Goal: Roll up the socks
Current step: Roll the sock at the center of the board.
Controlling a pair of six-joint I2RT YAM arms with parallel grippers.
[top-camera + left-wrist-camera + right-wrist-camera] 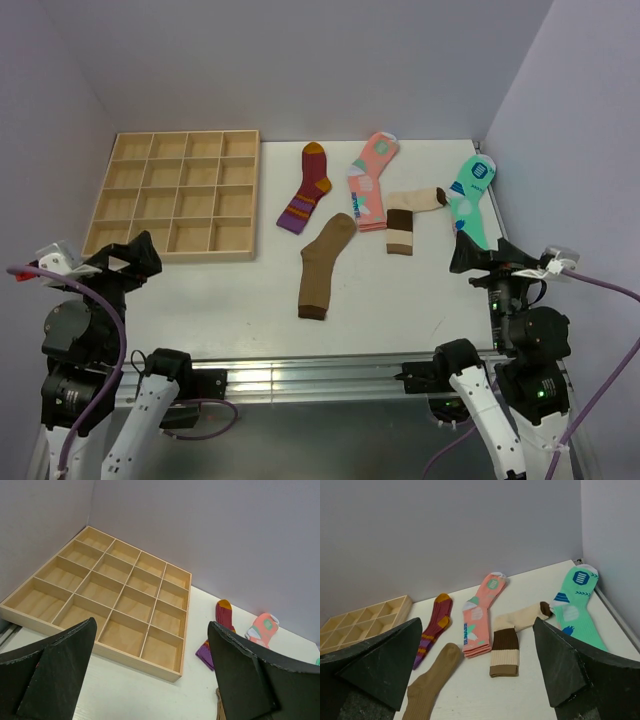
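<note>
Two earth-toned socks are seen lying flat on the white table point(250, 300), apart from each other and untouched by either arm. The brown sock point(322, 268) is laid out near the middle of the table, its toe turned towards the back wall and its leg bent slightly at the heel. It is plain mid-brown throughout, except for a darker cuff at the near end. The beige sock point(408, 215) is placed to its right, between a pink patterned sock point(372, 168) and a mint-green sock point(472, 195). It is bent into an L. Its dark brown toe is pointed right, just beside the mint-green sock, and its leg is crossed by a broad dark brown band above a ribbed beige cuff with a thin brown edge. A maroon striped sock point(308, 187) is found behind the brown one, and a wooden compartment tray point(175, 195) at the back left. The left gripper point(152, 625) and the right gripper point(477, 625) are held above the near corners, fingers spread wide, with nothing between them.
</note>
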